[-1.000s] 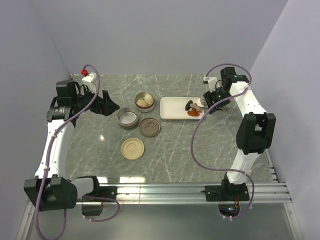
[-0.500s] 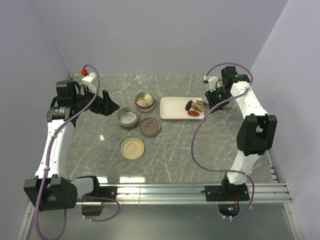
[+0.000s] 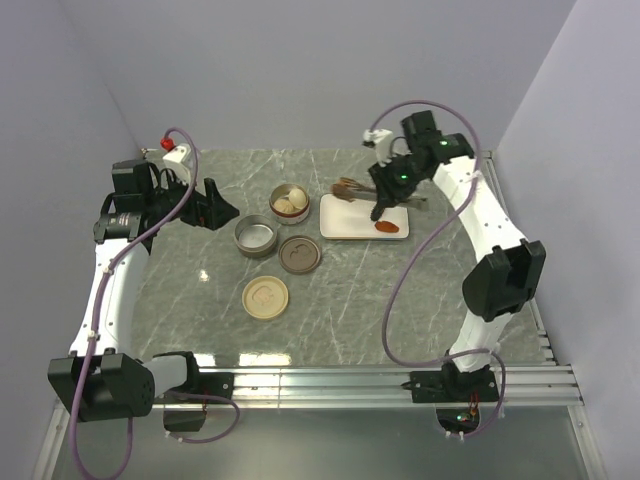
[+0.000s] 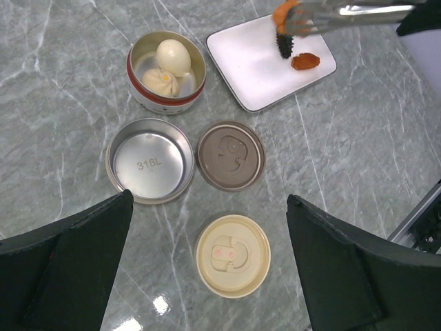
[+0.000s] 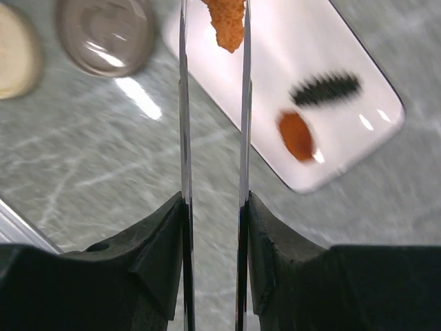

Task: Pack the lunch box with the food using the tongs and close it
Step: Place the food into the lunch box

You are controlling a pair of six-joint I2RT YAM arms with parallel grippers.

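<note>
Jaws of the right gripper (image 5: 213, 215) clamp slim silver metal tongs (image 5: 183, 124), which pinch an orange food chunk (image 5: 227, 24) above the white rectangular plate (image 5: 296, 41) near the bench's (image 3: 350, 290) far edge. A black lump (image 5: 325, 88) and a red-brown chunk (image 5: 296, 134) lie on the plate; two cream balls (image 4: 172, 56) sit in a red-banded round tin (image 4: 138, 93). The empty steel bowl (image 4: 150, 160) beside it reads "316L". The left gripper (image 3: 215, 207) has its jaws wide apart.

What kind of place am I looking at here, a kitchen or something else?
Probably a robot test booth, not a kitchen: a left arm and right arm bolted to a metal rail, plain walls around one marble-look table, food bits staged on a white plate.
</note>
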